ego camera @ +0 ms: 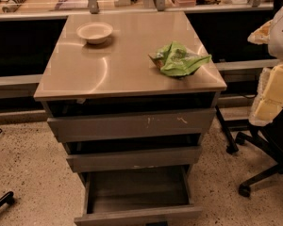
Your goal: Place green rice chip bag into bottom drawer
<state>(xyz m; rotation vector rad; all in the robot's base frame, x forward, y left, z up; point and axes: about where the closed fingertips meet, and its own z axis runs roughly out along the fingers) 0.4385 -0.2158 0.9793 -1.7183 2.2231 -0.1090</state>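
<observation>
The green rice chip bag lies crumpled on the steel top of the cabinet, near the right edge and not far from the front right corner, with nothing touching it. Well apart from it, toward the back left of the same top, sits a pale shallow bowl. Below the top, all three drawers stand pulled out in steps: the upper drawer with a scratched front only a little, the middle drawer slightly more, and the bottom drawer farthest, its dark boxy interior open to view from above. The gripper hangs at the right edge of the view, close to the camera, a blur of white and pale yellow parts off to the side of the cabinet and clear of the bag; it is open. Beneath it the black base of an office chair stands on the speckled floor.
</observation>
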